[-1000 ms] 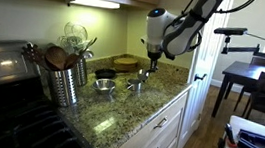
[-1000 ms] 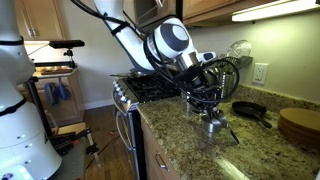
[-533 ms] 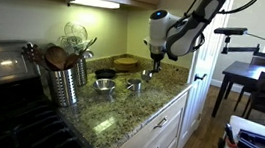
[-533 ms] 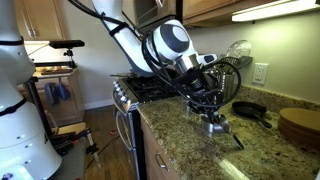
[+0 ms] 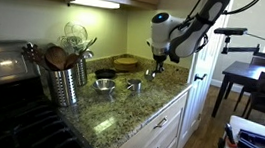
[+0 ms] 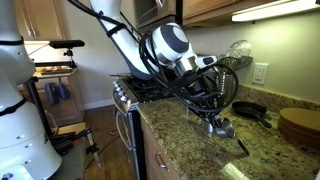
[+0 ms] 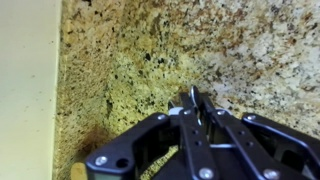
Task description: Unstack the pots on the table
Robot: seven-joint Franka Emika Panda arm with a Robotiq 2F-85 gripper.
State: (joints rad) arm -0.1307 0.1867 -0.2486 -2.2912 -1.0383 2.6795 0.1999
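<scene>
The gripper (image 6: pixel 217 118) is on the move along the table (image 6: pixel 185 150) with a pot (image 6: pixel 223 128) in tow. Over the last second it has drifted steadily away from the stove end, a little further each beat, and the pot goes with it. In an exterior view the other pots (image 5: pixel 132 84) now sit behind it, near the wider bowl (image 5: pixel 104 85). The jaws are clenched tight, and in the wrist view only a thin sliver of steel shows where they meet, so I judge the pot is pinched by rim or handle. Whether the pot skims the granite or hangs just above it, I cannot tell. That reads as one pot off the stack and heading for its own spot. Bare granite lies ahead, with the dark pan (image 6: pixel 250 110) behind and the wooden board (image 6: pixel 298 125) further along. Watch the backsplash, which the wrist view shows running close by on one side, and the pot's long handle sticks out
</scene>
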